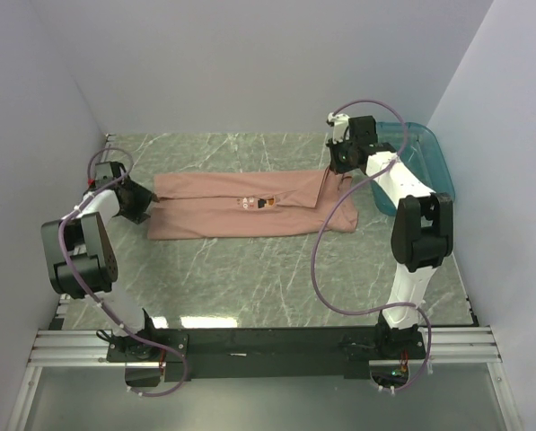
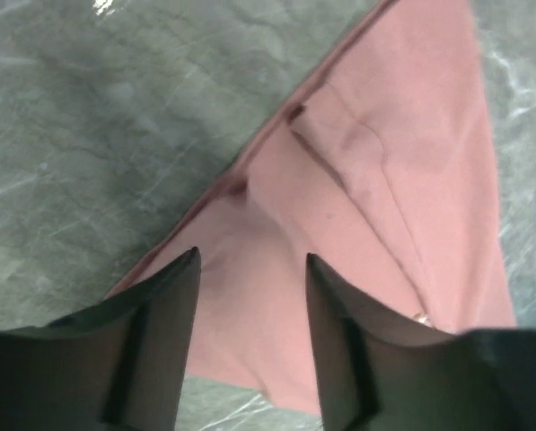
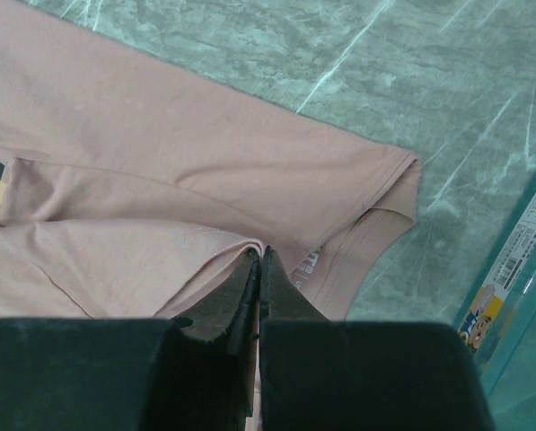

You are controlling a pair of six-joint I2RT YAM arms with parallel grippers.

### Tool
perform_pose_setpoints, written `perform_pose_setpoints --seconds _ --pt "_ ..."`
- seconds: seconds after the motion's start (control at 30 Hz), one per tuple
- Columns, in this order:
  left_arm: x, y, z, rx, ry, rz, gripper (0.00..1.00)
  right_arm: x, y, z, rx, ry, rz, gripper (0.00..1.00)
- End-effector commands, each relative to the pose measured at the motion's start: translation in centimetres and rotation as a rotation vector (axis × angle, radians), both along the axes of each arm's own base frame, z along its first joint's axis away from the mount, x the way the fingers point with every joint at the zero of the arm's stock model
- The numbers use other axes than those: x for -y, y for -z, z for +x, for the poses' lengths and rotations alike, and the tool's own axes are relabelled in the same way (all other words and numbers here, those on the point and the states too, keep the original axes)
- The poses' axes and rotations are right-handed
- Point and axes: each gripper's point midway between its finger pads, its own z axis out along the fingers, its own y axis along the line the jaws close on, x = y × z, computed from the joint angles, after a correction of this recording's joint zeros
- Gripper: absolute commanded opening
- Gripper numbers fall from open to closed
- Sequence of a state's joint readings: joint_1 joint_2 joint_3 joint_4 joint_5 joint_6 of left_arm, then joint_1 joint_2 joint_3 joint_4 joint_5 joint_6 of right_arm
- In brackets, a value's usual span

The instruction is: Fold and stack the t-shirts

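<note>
Shirt: dusty salmon-pink short-sleeved cloth t-shirt [image 1: 250, 205], lying on the grey-green marbled counter [image 1: 250, 287], long axis running left to right.
Left jaws: apart over its left end, nothing held.
Right jaws: pinched on a fold near the collar, right end.

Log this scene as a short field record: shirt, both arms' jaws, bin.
t-shirt: pink, laid as a long band across the table, print facing up
collar: at the shirt's right end
left gripper: jaws open over the shirt's left end, gripping nothing
right gripper: jaws shut on a fold of the t-shirt near the collar
bin: teal, at the table's far right
</note>
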State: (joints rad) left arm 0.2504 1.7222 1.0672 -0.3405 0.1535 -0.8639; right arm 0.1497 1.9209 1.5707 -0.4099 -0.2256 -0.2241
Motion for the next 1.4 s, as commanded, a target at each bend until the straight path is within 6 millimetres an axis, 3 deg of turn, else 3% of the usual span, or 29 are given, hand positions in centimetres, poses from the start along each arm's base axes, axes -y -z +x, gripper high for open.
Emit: perform_pose_setpoints --seconds 0.0,0.07,0.13,0.17,0.23,0.27,0.47,0.5,0.63,1.17,1.27,1.3,1.33,1.37 --pt "-0.9 -6.6 1.9 0.204 0.040 0.096 0.60 0.1 -2.2 1.6 0.060 0.017 0.015 0.00" --pt "-1.6 -8.8 1.5 0.251 0.028 0.147 0.67 0.0 -1.9 1.6 0.048 0.013 0.015 0.00" --pt "-1.8 -10.0 1.2 0.280 0.046 0.187 0.68 -0.1 -1.8 1.8 0.044 0.012 0.015 0.00" --pt "-1.9 -11.6 0.9 0.319 0.049 0.210 0.68 -0.1 -1.8 1.9 0.044 0.012 0.015 0.00" --pt "-1.8 -12.3 0.1 0.342 0.078 0.242 0.68 -0.1 -1.8 2.1 0.042 0.012 0.017 0.00" --pt "-1.2 -13.9 -0.3 0.394 0.107 0.252 0.68 -0.2 -1.7 2.3 0.040 0.010 0.017 0.00" --pt "0.1 -13.8 -4.2 0.441 0.213 0.324 0.68 -0.5 -2.0 2.9 0.046 0.006 0.017 0.00" --pt "0.3 -12.7 -5.0 0.417 0.234 0.330 0.68 -0.6 -2.0 3.0 0.046 0.005 0.015 0.00" --pt "1.5 -11.5 -6.6 0.405 0.292 0.304 0.68 -1.2 -1.9 3.2 0.040 -0.011 0.005 0.00" --pt "2.7 -11.6 -7.0 0.414 0.338 0.300 0.67 -2.2 -0.6 4.8 0.031 0.002 -0.046 0.00" --pt "2.7 -11.6 -6.9 0.415 0.339 0.300 0.67 -2.1 0.3 5.5 0.026 0.039 -0.075 0.13" --pt "2.7 -11.6 -6.9 0.416 0.340 0.301 0.67 -2.3 0.5 6.3 0.034 0.054 -0.079 0.28" --pt "2.7 -11.6 -6.9 0.412 0.338 0.302 0.67 -2.1 0.4 6.7 0.040 0.083 -0.102 0.33" --pt "2.7 -11.6 -7.0 0.413 0.342 0.302 0.67 -2.1 -1.2 7.8 0.079 0.104 -0.099 0.40"
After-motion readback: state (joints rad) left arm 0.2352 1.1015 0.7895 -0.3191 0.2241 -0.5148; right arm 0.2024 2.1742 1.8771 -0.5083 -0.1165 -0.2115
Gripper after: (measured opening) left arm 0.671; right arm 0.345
